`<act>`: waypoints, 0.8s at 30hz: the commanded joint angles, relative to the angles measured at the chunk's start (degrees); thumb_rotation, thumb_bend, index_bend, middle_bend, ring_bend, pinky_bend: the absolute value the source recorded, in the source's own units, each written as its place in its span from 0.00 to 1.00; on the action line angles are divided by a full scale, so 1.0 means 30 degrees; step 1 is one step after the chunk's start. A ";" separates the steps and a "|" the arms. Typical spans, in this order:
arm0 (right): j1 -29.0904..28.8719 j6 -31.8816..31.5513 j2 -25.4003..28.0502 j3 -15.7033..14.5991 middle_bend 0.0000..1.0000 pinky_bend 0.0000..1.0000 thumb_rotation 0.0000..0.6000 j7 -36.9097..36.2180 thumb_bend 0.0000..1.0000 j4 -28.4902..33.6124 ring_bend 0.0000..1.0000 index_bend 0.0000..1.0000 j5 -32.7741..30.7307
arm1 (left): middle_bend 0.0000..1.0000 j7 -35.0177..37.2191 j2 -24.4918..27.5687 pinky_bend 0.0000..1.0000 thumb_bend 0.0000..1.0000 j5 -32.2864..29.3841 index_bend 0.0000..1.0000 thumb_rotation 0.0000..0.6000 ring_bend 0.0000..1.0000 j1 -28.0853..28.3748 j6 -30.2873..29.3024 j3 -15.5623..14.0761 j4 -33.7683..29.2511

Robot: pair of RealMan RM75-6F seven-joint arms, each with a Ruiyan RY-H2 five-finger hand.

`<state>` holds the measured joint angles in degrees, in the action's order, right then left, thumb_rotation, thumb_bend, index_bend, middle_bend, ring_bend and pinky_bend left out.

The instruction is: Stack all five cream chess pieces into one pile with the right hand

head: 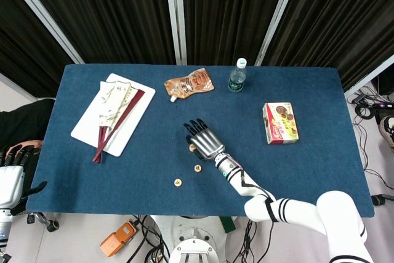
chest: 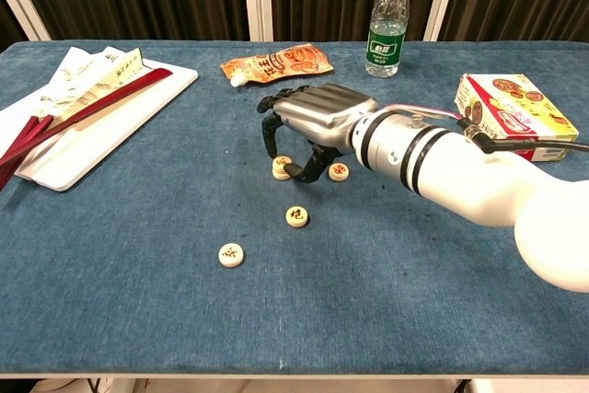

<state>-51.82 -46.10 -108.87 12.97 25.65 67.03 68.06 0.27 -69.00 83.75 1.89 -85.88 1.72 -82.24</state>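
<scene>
Reaching over the middle of the blue table point(chest: 110, 319), the right hand point(chest: 308, 121) is seen palm down with its fingers curled downward around a cream chess piece point(chest: 282, 167); the fingertips are set close at either side of that disc, but whether it is actually pinched cannot be told. A second cream piece point(chest: 339, 171) lies just beside the hand on its right, partly under the wrist, and it cannot be told whether another piece sits beneath it. Two more pieces are found nearer the front edge: one point(chest: 295, 216) just below the hand and another point(chest: 231, 254) further to the left, both flat and apart from each other. The left hand point(head: 12, 173) is held off the table at the far left edge of the head view, with fingers spread and nothing in it. A water bottle point(chest: 386, 20), an orange pouch point(chest: 276, 66), a snack box point(chest: 511, 108) and a white tray point(chest: 92, 126) with a red-ribbed folding fan are placed around the back of the table
</scene>
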 commanded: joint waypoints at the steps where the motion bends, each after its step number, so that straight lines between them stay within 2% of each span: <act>1: -0.0011 -0.0030 0.0052 -0.0047 0.13 0.11 1.00 -0.0027 0.58 0.0093 0.08 0.43 -0.0056 | 0.17 -0.0001 -0.0014 0.00 0.03 -0.0009 0.20 1.00 0.10 0.0003 0.0004 0.0018 0.0017; 4: 0.0001 -0.0139 0.0180 -0.0122 0.13 0.11 1.00 -0.0211 0.58 0.0374 0.08 0.42 0.0038 | 0.17 -0.0001 -0.0017 0.00 0.03 0.0030 0.20 1.00 0.10 0.0000 -0.0024 0.0021 0.0022; 9: 0.0302 -0.1110 0.1042 -0.0734 0.13 0.11 1.00 -0.1085 0.58 0.2086 0.09 0.41 0.1669 | 0.17 0.0036 -0.0014 0.00 0.04 -0.0024 0.20 1.00 0.10 -0.0047 -0.0040 0.0034 0.0033; 12: 0.0601 -0.1526 0.2010 -0.1565 0.13 0.11 1.00 -0.1328 0.45 0.3461 0.09 0.41 0.2862 | 0.17 0.0074 -0.0022 0.00 0.03 -0.0027 0.20 1.00 0.10 -0.0078 -0.0041 0.0016 0.0070; 14: 0.0822 -0.1621 0.2499 -0.2136 0.13 0.10 1.00 -0.1329 0.32 0.4079 0.08 0.43 0.3326 | 0.17 0.0099 -0.0036 0.00 0.04 -0.0050 0.20 1.00 0.10 -0.0094 -0.0022 0.0010 0.0099; 16: 0.1026 -0.1604 0.2796 -0.2681 0.13 0.09 1.00 -0.1183 0.28 0.4451 0.08 0.44 0.3585 | 0.17 0.0116 -0.0064 0.00 0.04 -0.0062 0.20 1.00 0.10 -0.0083 0.0020 0.0013 0.0109; 19: 0.1220 -0.1585 0.2802 -0.3131 0.13 0.09 1.00 -0.0759 0.27 0.4494 0.08 0.46 0.3661 | 0.17 0.0107 -0.0105 0.00 0.03 0.0037 0.20 1.00 0.10 -0.0039 0.0038 -0.0002 0.0103; 24: 0.1396 -0.1589 0.2486 -0.3289 0.13 0.09 1.00 -0.0290 0.28 0.4205 0.08 0.47 0.3499 | 0.17 0.0047 -0.0061 0.00 0.03 0.0095 0.20 1.00 0.10 -0.0065 -0.0017 -0.0022 0.0054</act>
<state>-47.72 -50.89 -101.28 3.18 24.64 79.78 78.65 0.41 -69.19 84.03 1.69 -85.93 1.65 -82.07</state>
